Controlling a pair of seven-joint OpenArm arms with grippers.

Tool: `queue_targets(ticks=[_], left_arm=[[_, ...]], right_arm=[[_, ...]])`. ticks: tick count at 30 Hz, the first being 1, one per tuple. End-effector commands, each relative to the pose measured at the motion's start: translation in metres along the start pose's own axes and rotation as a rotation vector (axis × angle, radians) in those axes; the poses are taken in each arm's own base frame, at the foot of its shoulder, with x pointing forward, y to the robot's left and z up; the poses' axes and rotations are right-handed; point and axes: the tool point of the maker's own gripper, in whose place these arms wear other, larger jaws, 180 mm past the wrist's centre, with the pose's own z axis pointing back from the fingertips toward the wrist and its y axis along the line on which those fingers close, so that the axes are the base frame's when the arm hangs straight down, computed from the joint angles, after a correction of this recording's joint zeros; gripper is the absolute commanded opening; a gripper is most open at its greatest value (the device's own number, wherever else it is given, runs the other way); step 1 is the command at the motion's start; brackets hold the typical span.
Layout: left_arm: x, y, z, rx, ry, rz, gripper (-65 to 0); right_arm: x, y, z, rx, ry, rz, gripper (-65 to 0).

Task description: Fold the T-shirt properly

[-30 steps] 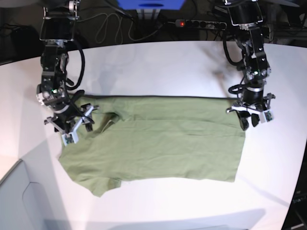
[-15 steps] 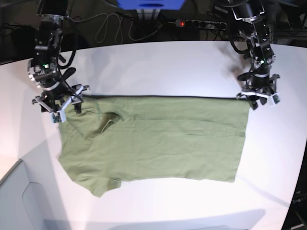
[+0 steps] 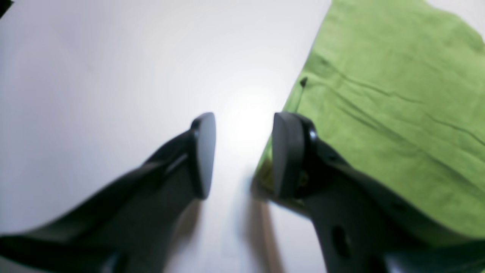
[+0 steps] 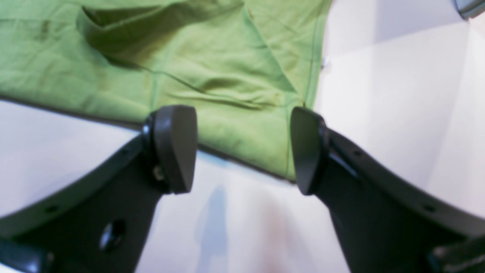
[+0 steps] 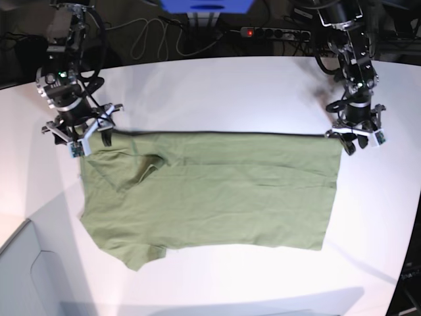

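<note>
Left wrist view: left pincer (image 3: 242,155) stands released, nothing between the pads, bare white worktop (image 3: 113,76) in the gap; the T-shirt (image 3: 386,106) lies just beside the right-hand pad, its edge running up along the worktop, that pad looks to overlap the cloth edge but contact is too blurred to tell. Cloth reads thin, soft, light, limp, wrinkled; it will sag and bunch, so best taken by a pinch at a corner or hem, both layers together. Right wrist view: right pincer (image 4: 242,149) spread wide, grasping nothing; T-shirt (image 4: 212,76) edge and a corner sit right between and beyond the pads, a raised fold and a seam visible further in; white worktop (image 4: 398,113) beside it. That corner is the likely hold. Base view: T-shirt (image 5: 210,191) lies flat across the middle of the worktop (image 5: 217,85), already doubled over lengthwise by the look of it, a sleeve sticking out toward the near edge. Right pincer (image 5: 80,135) hovers at one far corner of the cloth, left pincer (image 5: 356,137) at the other far corner. Cables and a power strip (image 5: 275,31) lie beyond the far edge, well apart; nothing on the worktop blocks either arm.
</note>
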Motion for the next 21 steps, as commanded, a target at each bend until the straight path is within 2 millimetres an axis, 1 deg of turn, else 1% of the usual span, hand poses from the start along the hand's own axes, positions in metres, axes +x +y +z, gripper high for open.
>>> queue_targets(ticks=[1, 3, 6, 8, 12, 16, 21], left_arm=[[0.014, 0.0, -0.001, -0.006, -0.043, -0.01, -41.0], [0.012, -0.002, -0.001, -0.011, -0.038, -0.01, -41.0], [-0.008, -0.019, -0.005, -0.056, 0.011, -0.025, -41.0], [-0.013, -0.026, -0.006, -0.073, 0.024, -0.03, -41.0], [-0.014, -0.032, -0.006, -0.079, 0.023, -0.017, -41.0], [-0.015, -0.031, -0.006, -0.073, 0.025, -0.01, -41.0], [-0.023, -0.028, -0.004, -0.067, 0.044, -0.01, -41.5]], right_arm=[[0.012, -0.002, 0.003, 0.003, -0.046, 0.017, -27.7], [0.012, -0.002, 0.003, 0.003, -0.046, 0.017, -27.7], [0.012, -0.002, 0.003, 0.003, -0.046, 0.017, -27.7], [0.012, -0.002, 0.003, 0.003, -0.046, 0.017, -27.7], [0.011, -0.002, 0.002, 0.003, -0.043, 0.015, -27.7], [0.011, -0.005, 0.003, -0.001, -0.041, 0.027, -27.8], [0.013, -0.007, 0.003, -0.005, -0.043, 0.03, -28.0]])
